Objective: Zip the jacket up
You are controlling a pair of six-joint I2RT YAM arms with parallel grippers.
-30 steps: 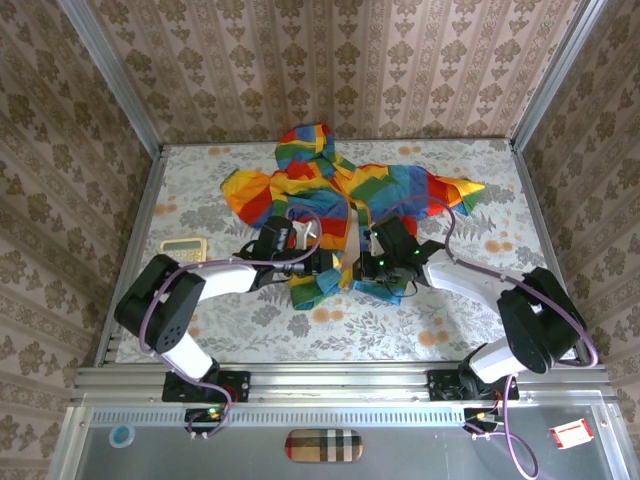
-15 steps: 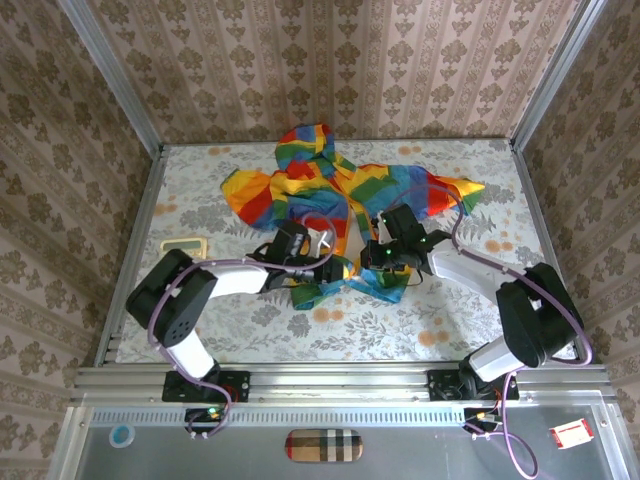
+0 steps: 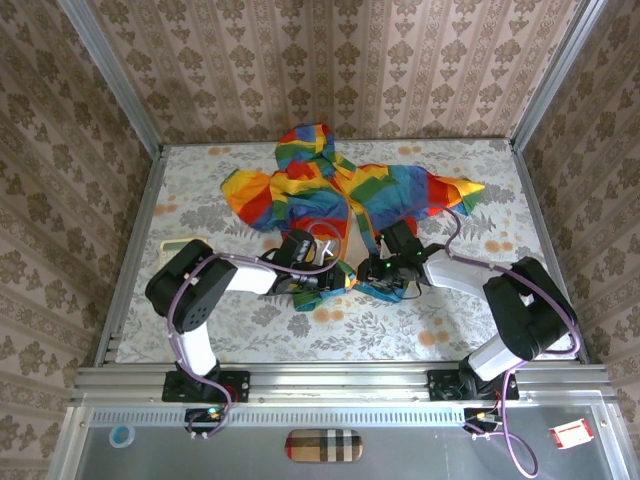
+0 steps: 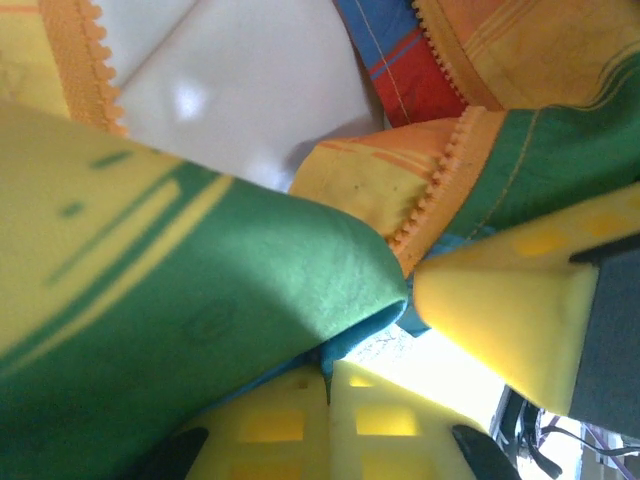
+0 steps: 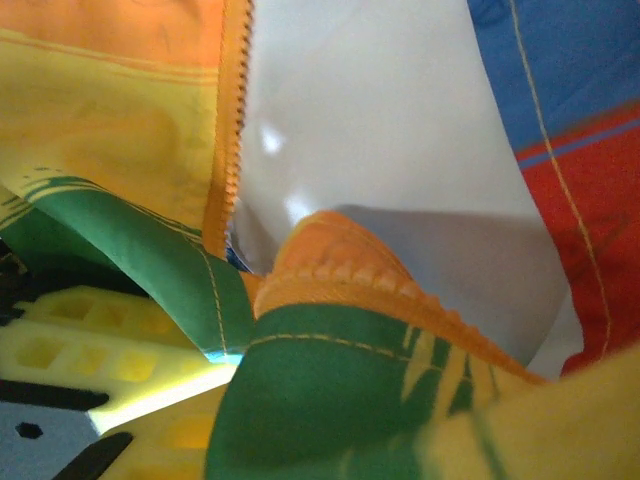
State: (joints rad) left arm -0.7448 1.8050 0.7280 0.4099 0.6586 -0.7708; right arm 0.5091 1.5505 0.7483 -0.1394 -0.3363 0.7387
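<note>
Left tool [image 3: 335, 277] clamped on jacket [image 3: 330, 190] hem, right tool [image 3: 368, 270] gripping opposite hem

rainbow-striped jacket [image 3: 330, 195], orange zipper teeth [image 5: 232, 120], floral table [image 3: 470, 320].

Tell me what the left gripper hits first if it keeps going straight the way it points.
Probably the jacket itself: green fabric and an orange zipper edge lie right at the left gripper fingertips; the white lining lies beyond. Depth is hard to judge.
</note>
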